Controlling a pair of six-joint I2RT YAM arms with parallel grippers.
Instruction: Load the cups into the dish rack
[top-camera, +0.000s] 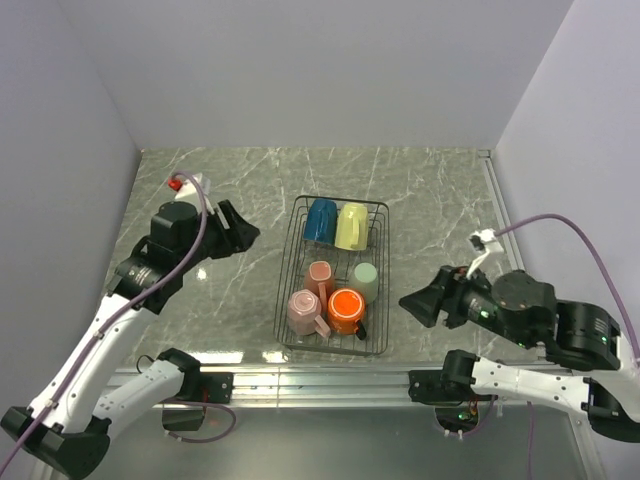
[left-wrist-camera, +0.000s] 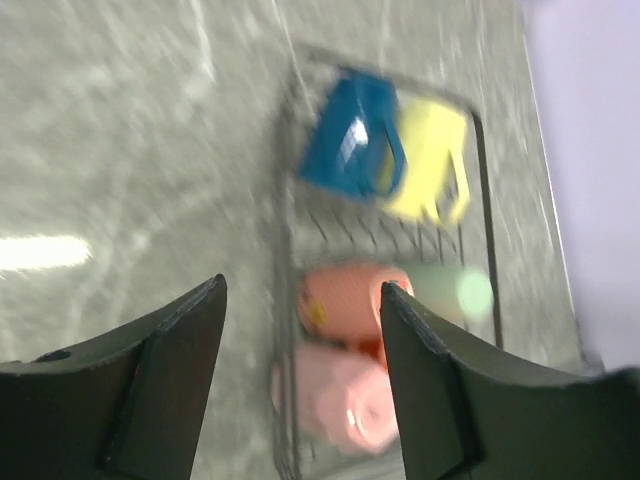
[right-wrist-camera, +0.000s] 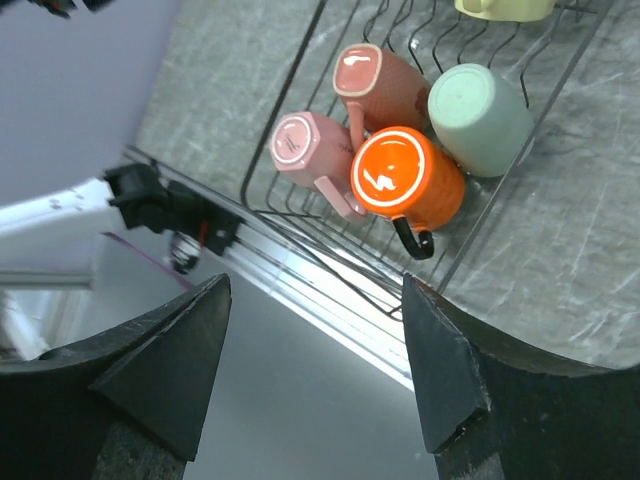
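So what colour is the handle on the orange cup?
Black. The orange cup has a black handle, which shows best in the right wrist view.
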